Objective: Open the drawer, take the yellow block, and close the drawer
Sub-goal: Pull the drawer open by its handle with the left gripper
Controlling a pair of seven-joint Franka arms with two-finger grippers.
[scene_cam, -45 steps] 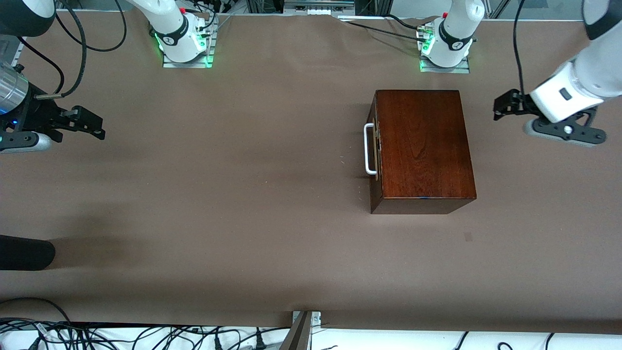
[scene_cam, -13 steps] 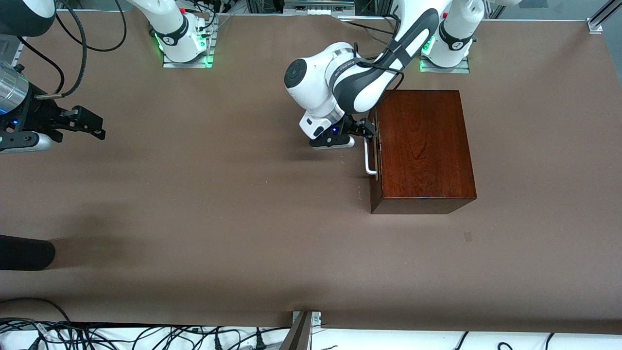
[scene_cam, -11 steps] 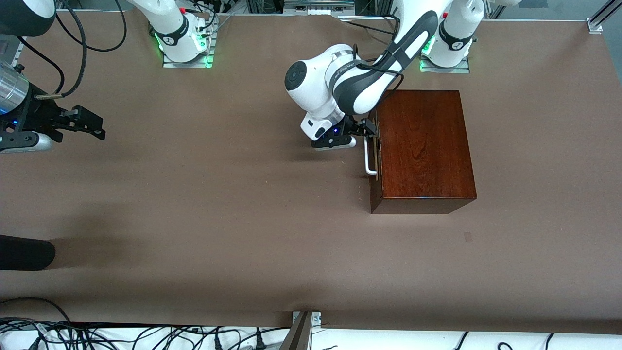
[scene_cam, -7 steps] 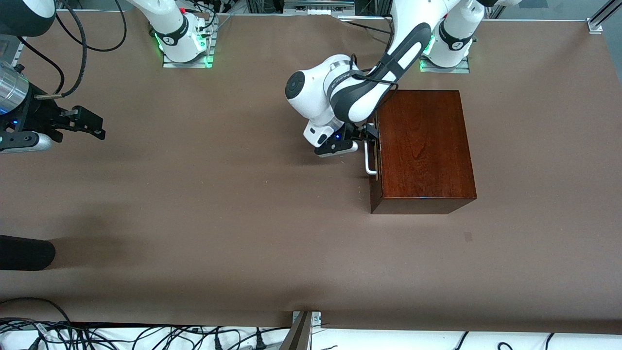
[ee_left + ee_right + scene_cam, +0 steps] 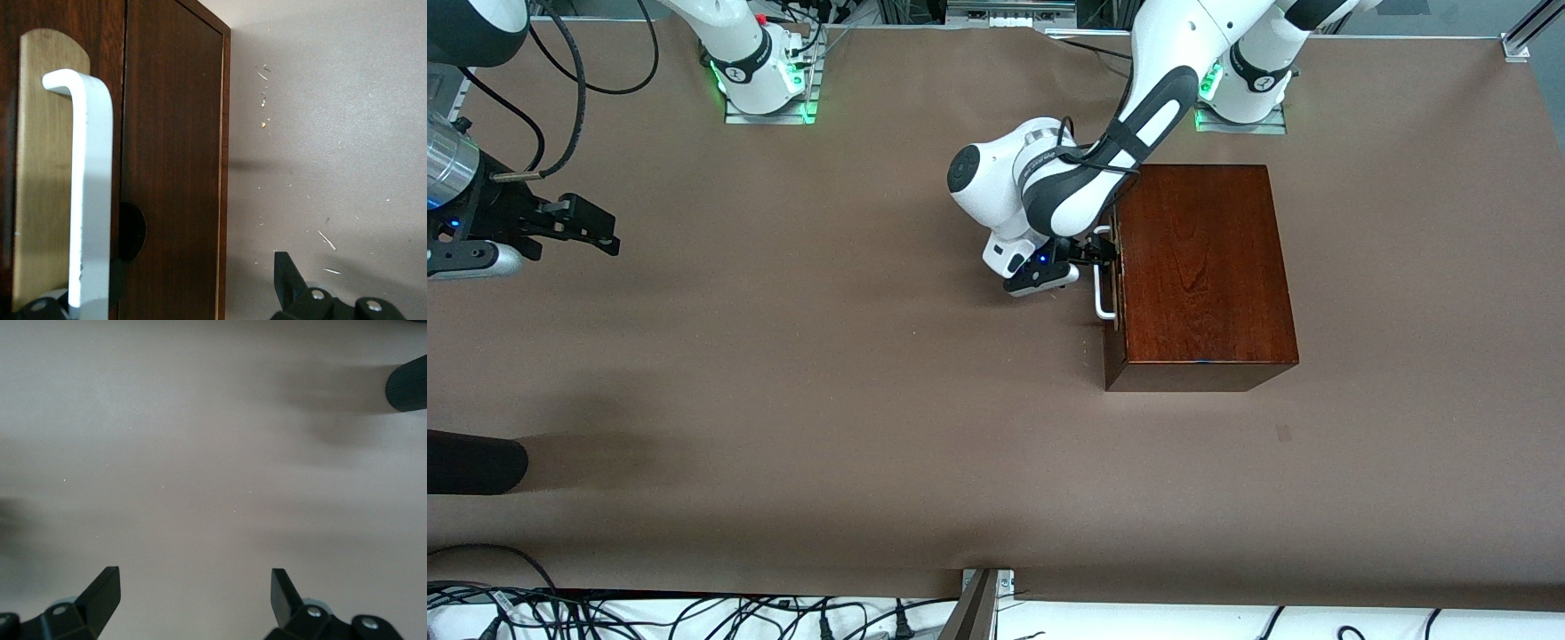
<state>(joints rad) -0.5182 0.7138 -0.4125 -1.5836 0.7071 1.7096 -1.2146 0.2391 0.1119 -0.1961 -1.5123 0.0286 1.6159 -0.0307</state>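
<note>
- The wooden box (image 5: 1199, 267) sits on the brown surface (image 5: 827, 373) toward the left arm's end, its drawer (image 5: 167, 160) fully pushed in — the front panel lies flush with the box.
- The white handle (image 5: 1103, 276) runs along the drawer front, which faces the right arm's end of the surface.
- The left claw (image 5: 1096, 255) is at the handle's end nearest the arm bases. In the left wrist view its fingers stand apart, one fingertip (image 5: 285, 273) out over the bare surface and the other low by the white bar; no grip on the bar shows.
- The right claw (image 5: 591, 229) waits over the right arm's end of the surface, fingers spread wide and holding nothing.
- The yellow block is not visible in any view.
</note>
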